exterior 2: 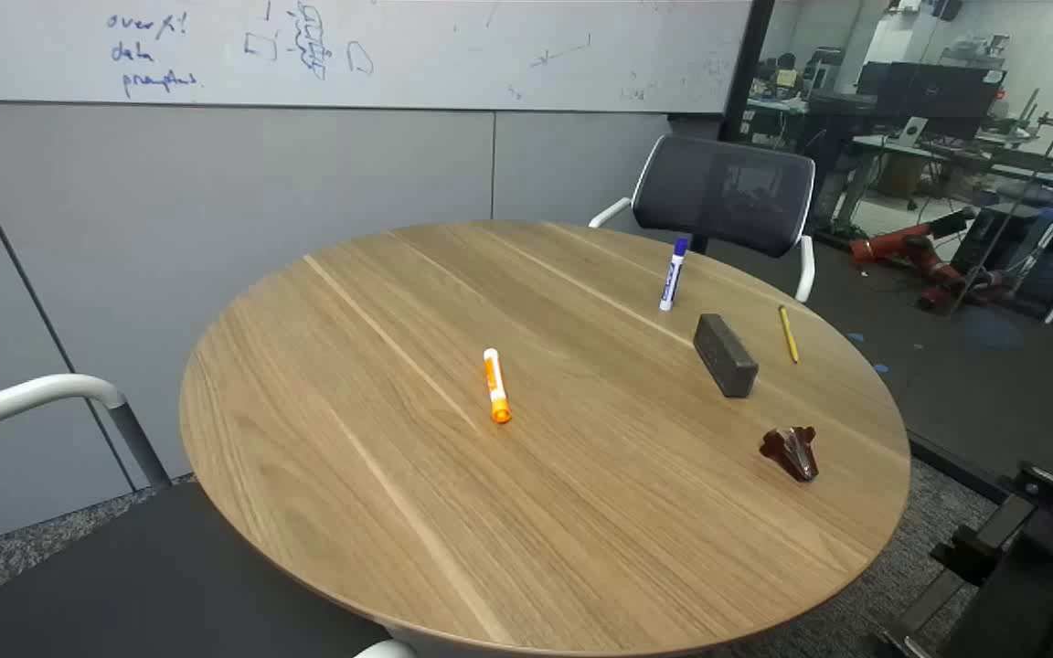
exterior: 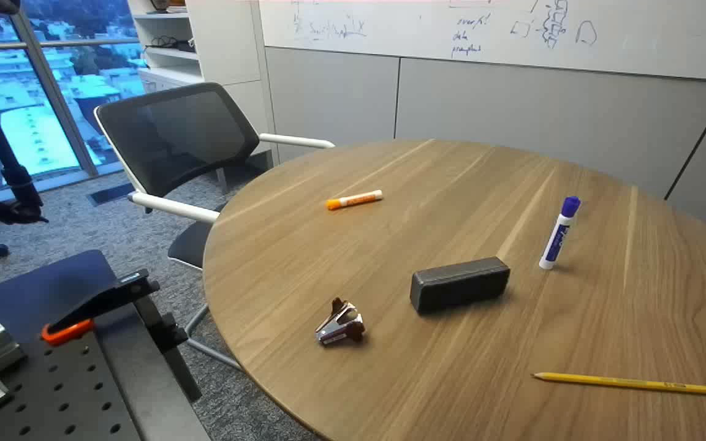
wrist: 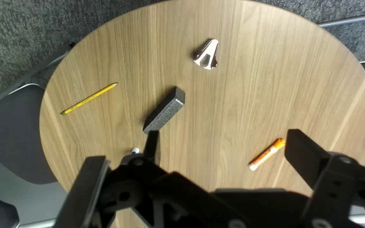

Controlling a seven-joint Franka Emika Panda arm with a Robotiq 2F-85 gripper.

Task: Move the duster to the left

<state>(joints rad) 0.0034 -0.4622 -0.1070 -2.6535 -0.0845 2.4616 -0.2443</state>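
Note:
The duster [exterior: 460, 286] is a black brick-shaped block lying on the round wooden table [exterior: 439, 392]. It also shows in an exterior view [exterior 2: 725, 356] and in the wrist view [wrist: 165, 110], left of the middle. My gripper [wrist: 223, 132] is wide open with nothing between its fingers, high above the table. In the wrist view its left fingertip slightly overlaps the duster's lower end, but the finger is far nearer the camera and does not appear to touch it. I cannot make out the gripper clearly in the exterior views.
Also on the table are a blue-capped white marker [exterior: 555, 242] standing upright, an orange marker [exterior 2: 495, 386] lying down, a staple-remover-like metallic clip [wrist: 206, 54] and a yellow pencil [exterior: 629, 383]. Chairs [exterior: 175, 141] stand around the table's edge. A whiteboard wall [exterior 2: 307, 55] is behind it.

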